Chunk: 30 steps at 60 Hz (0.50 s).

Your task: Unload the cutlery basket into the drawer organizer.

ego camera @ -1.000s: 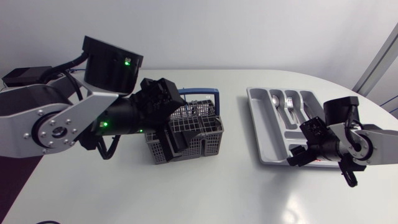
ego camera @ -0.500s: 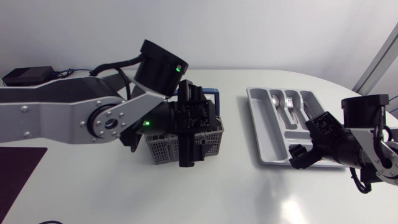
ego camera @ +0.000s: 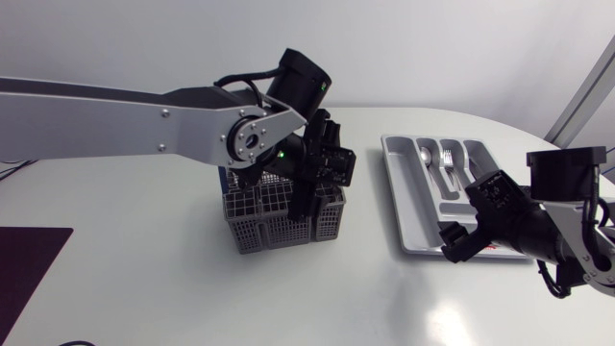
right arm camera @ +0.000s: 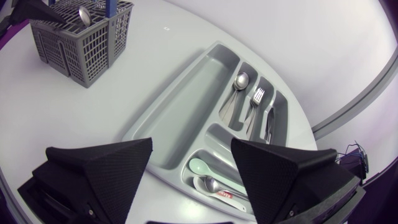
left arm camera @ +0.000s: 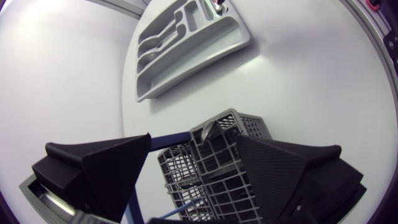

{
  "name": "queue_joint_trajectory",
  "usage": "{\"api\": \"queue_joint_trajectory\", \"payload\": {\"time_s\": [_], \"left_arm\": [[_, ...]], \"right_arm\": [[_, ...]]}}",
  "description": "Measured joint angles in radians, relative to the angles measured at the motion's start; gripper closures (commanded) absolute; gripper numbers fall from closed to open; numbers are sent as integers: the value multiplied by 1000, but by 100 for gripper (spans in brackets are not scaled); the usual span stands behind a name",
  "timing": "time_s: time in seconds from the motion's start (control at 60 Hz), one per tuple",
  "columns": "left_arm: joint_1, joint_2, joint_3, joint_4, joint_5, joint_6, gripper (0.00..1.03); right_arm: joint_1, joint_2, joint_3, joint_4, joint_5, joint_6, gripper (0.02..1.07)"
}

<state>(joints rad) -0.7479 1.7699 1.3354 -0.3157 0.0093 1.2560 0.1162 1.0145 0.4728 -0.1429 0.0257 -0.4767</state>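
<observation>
Table (ego camera: 192,288) — left end effector (left arm camera: 194,146) spread over basket (ego camera: 274,219); right end effector (right arm camera: 191,144) spread by organizer (right arm camera: 186,93).

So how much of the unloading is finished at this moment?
Done: the drawer organizer already holds a steel spoon, a fork and a pale green spoon. In hand: nothing; the left gripper is open over the cutlery basket, and the right gripper is open over the organizer. Left: at least one basket spoon.

Lab, plain white table (ego camera: 144,288)
</observation>
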Motion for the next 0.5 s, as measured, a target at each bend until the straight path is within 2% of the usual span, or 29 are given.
{"api": "queue_joint_trajectory", "payload": {"time_s": [0.35,0.383,0.5], "left_arm": [[2,52,38,-16,-8,75,57],[2,58,40,-16,-11,78,66],[2,73,43,-21,-15,81,72]], "right_arm": [[1,48,-2,50,0,0,16],[2,49,-2,51,0,0,16],[7,50,-2,58,0,0,16]]}}
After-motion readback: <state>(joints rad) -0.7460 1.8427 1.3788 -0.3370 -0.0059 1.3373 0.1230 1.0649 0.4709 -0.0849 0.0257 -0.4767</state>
